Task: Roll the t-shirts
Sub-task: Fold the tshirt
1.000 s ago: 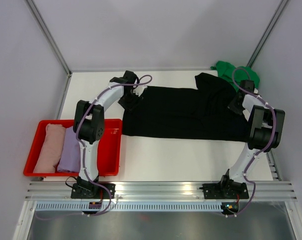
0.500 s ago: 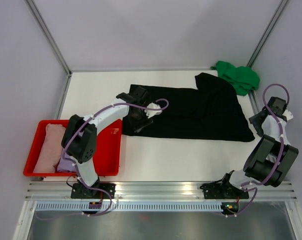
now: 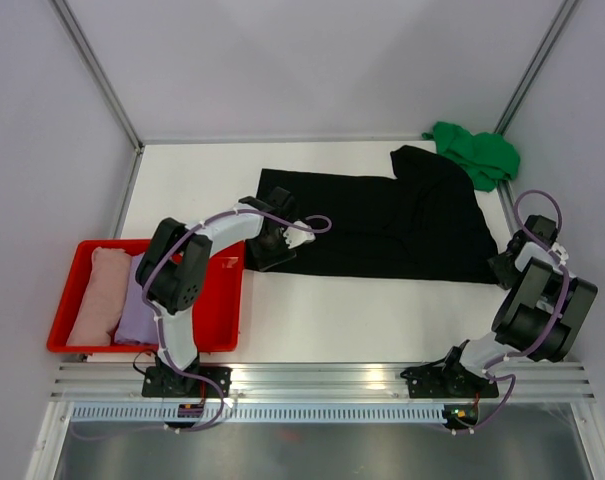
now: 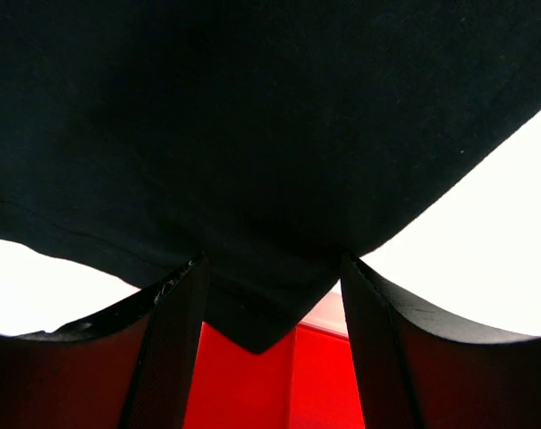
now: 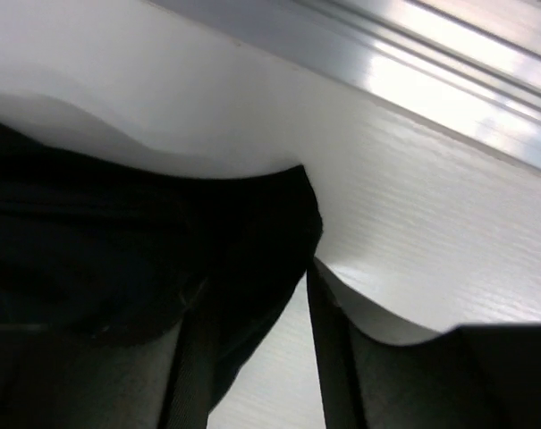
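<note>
Since half a second ago, both arms have shifted nearer the black t-shirt's near corners. From the left, pink and lilac t-shirts lie side by side in a red tray. The left fingers, spread apart, straddle the black shirt's near-left corner. It lies flat mid-desk, long axis left to right. The right fingers, also apart, flank its near-right corner. A green t-shirt lies crumpled at the far right.

No readable text anywhere, far as I can see. The black t-shirt and red tray look plain. Tiny coloured specks below the arm bases might be labels, but they're too small to read.
</note>
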